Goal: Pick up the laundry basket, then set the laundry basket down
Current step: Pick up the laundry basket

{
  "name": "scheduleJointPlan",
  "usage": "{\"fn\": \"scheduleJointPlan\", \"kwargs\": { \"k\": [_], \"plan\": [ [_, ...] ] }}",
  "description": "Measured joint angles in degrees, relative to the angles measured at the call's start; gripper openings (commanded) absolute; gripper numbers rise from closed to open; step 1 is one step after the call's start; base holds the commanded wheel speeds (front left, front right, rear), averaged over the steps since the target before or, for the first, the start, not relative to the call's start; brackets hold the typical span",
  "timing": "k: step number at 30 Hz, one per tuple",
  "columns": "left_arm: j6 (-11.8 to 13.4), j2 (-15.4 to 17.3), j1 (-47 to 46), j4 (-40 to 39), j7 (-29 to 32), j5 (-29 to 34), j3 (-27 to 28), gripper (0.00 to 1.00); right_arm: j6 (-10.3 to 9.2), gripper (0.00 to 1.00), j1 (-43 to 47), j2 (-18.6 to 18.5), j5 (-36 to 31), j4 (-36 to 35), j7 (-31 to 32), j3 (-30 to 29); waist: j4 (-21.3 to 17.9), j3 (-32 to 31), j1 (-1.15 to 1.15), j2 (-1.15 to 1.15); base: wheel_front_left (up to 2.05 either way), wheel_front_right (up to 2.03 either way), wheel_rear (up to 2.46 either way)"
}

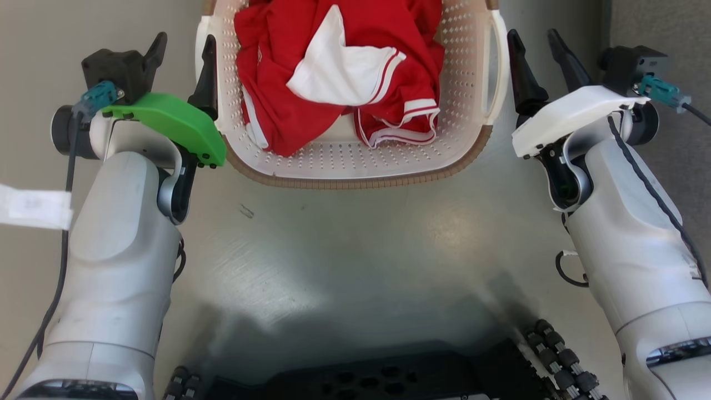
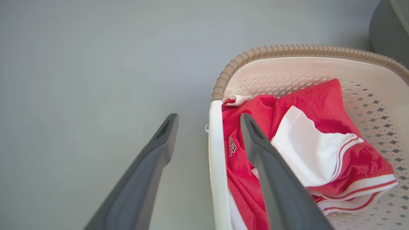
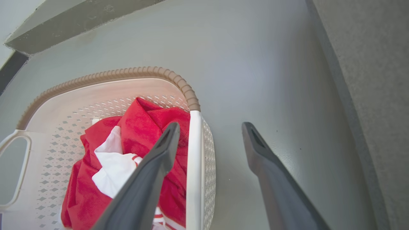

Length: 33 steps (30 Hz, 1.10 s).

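Observation:
The laundry basket (image 1: 355, 180), cream perforated plastic with a brown woven-look rim, sits on the grey floor at the top centre of the head view. A red and white garment (image 1: 278, 111) lies crumpled inside it. My left gripper (image 1: 185, 39) is open at the basket's left side. In the left wrist view the white handle bar (image 2: 217, 159) runs between the left gripper's (image 2: 207, 116) two fingers, the inner one over the garment (image 2: 319, 105). My right gripper (image 1: 532, 33) is open at the right side. In its wrist view the right handle bar (image 3: 195, 159) lies between the right gripper's (image 3: 210, 124) fingers.
My dark wheeled base (image 1: 389, 378) shows at the bottom. A rough grey raised surface (image 1: 655, 22) borders the floor on the right, close to the right arm. A white strip (image 1: 33, 205) lies at the left edge. A grey ledge (image 3: 80, 19) runs beyond the basket.

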Motion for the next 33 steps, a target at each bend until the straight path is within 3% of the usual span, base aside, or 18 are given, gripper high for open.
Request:
{"fn": "scheduleJointPlan", "kwargs": {
  "k": [13,31,32,33],
  "plan": [
    [0.0,-0.1,-4.5,7.1,2.3,-1.5,-3.1,1.00,0.40,1.00,-5.2,0.1,2.4,7.1,0.6,3.3,0.0,3.6,0.00,0.00,0.00,0.00,0.00],
    [0.0,-0.1,-8.7,12.4,2.3,-7.1,-8.9,1.00,0.41,1.00,-9.2,0.0,10.9,10.5,1.2,11.6,1.2,5.6,0.00,0.00,0.00,0.00,0.00],
    [0.0,-0.1,-8.8,12.6,2.2,-7.4,-9.2,0.98,0.41,0.94,-9.4,0.0,11.0,10.8,1.2,11.8,1.2,5.6,-0.01,0.00,0.00,0.00,0.00],
    [0.0,-0.1,-8.8,12.8,2.2,-7.5,-9.5,0.83,0.41,0.65,-9.6,0.0,11.2,11.1,1.2,12.1,1.2,5.6,-0.01,0.00,0.00,0.00,0.00]
  ]
}}
